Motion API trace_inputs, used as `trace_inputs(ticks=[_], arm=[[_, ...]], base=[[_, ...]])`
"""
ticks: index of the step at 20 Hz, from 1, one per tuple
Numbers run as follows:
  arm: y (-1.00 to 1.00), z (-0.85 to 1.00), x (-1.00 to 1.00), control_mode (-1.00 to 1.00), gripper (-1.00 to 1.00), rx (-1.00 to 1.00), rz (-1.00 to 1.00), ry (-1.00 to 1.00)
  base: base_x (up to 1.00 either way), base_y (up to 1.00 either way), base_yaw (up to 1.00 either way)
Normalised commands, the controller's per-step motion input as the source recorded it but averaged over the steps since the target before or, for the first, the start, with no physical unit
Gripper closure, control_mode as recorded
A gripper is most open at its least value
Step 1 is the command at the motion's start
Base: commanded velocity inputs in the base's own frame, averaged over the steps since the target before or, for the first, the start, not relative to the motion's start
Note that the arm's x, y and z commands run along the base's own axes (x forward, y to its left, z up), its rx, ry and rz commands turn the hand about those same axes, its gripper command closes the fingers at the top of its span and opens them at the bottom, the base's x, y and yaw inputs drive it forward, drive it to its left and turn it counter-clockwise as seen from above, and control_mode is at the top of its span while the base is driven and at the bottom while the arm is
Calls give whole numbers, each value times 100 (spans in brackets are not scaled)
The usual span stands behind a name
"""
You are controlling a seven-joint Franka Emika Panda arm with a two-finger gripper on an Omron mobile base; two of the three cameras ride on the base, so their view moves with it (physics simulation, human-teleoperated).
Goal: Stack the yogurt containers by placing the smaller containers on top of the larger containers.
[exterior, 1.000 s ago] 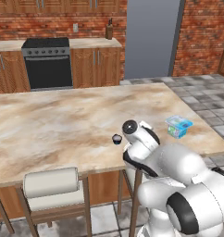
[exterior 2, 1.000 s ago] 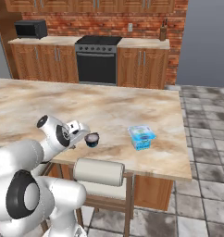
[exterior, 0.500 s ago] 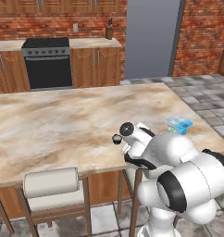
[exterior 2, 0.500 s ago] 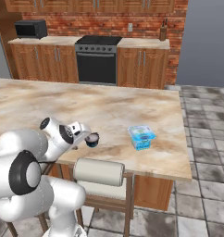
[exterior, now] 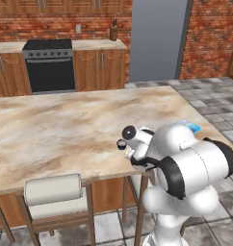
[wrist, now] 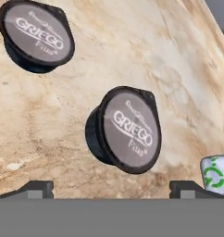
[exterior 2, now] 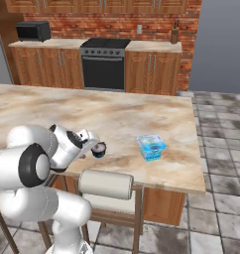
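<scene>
progress: nothing stacked | both dark cups (wrist: 127,132) (wrist: 36,34) on desk (exterior 2: 132,119), apart from blue tub (exterior 2: 151,146) | pincer (wrist: 111,187) spread wide, empty, over nearer cup | all placing remains

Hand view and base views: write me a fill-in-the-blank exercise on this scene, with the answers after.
1. The lid of the nearer dark cup reads ____.
2. The gripper stands ____, holding nothing.
3. The number of dark cups on the marble counter in the hand view is ____.
4. The pale blue tub carries marks coloured ____.

Answers: GRIEGO; open; two; green
</scene>
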Motion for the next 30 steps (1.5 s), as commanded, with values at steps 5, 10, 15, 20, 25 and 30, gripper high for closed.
trace_inputs(ticks=[5, 10, 15, 20, 25, 30], arm=[[0, -10, 24, -100, -100, 0, -2, 0], [0, -13, 20, -100, -100, 0, -1, 0], [0, -19, 15, -100, -100, 0, -1, 0], [0, -21, 14, -100, -100, 0, 0, 0], [0, -19, 17, -100, -100, 0, 0, -1], [0, -20, 16, -100, -100, 0, 0, -3]], base=[[0, 0, 0], [0, 0, 0], [0, 0, 0], [0, 0, 0], [0, 0, 0], [0, 0, 0]])
